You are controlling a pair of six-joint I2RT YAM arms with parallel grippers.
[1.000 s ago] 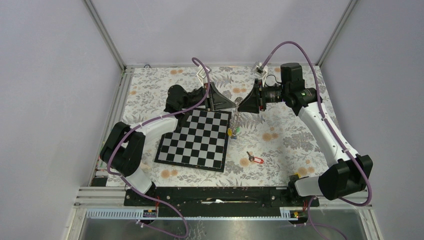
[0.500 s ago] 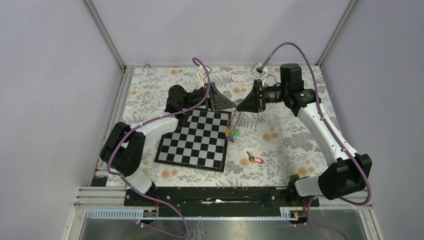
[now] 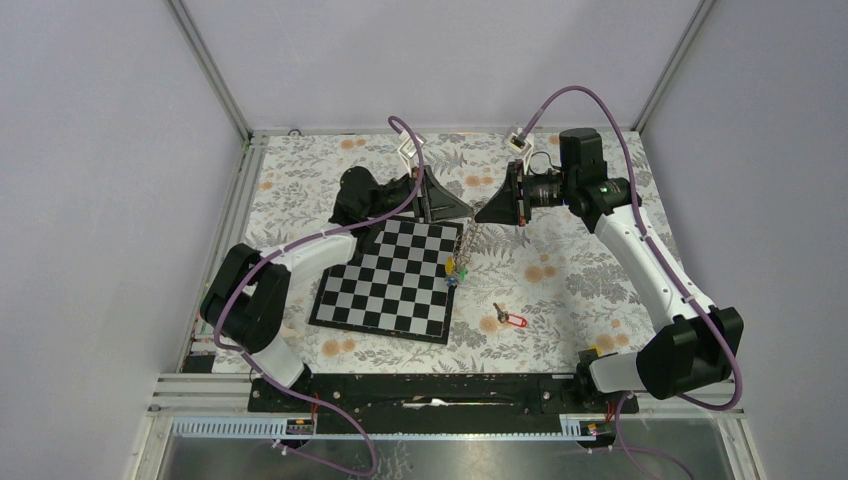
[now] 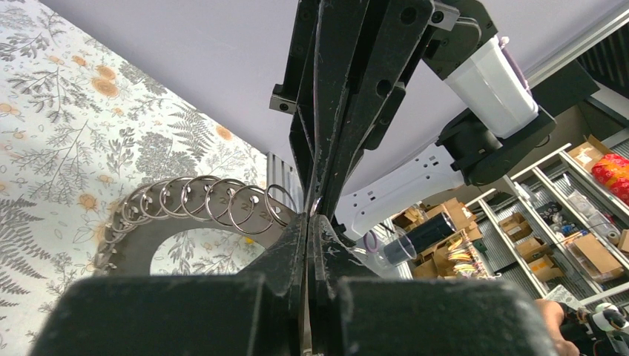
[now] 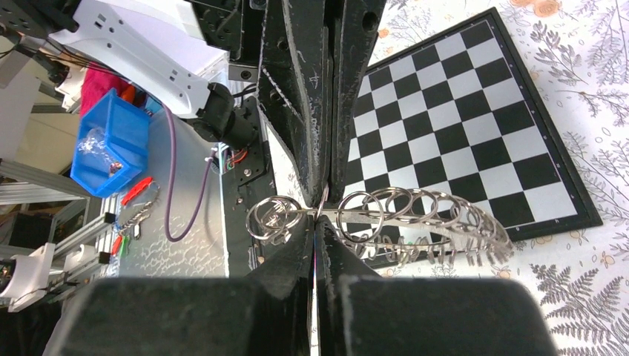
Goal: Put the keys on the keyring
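The keyring [image 3: 466,240] hangs on edge between both grippers above the chessboard's far right corner. My left gripper [image 3: 464,212] and right gripper [image 3: 480,214] meet tip to tip, each shut on its top rim. In the left wrist view the flat grey keyring [image 4: 133,248] carries several small wire rings [image 4: 215,204], and my gripper [image 4: 308,219] pinches its rim. The right wrist view shows the same keyring [image 5: 445,222] in my shut gripper [image 5: 317,215]. Keys with yellow, green and blue tags [image 3: 453,270] dangle from its low end. A red-tagged key [image 3: 510,320] lies on the cloth.
The chessboard [image 3: 395,275] lies left of centre on the flowered cloth [image 3: 580,270], also in the right wrist view [image 5: 460,111]. Metal frame rails [image 3: 240,200] border the table.
The dangling tagged keys have swung left, from beside the board's right edge to over it. The left gripper has stayed shut on the keyring and the right one has closed on it, both shifting only slightly.
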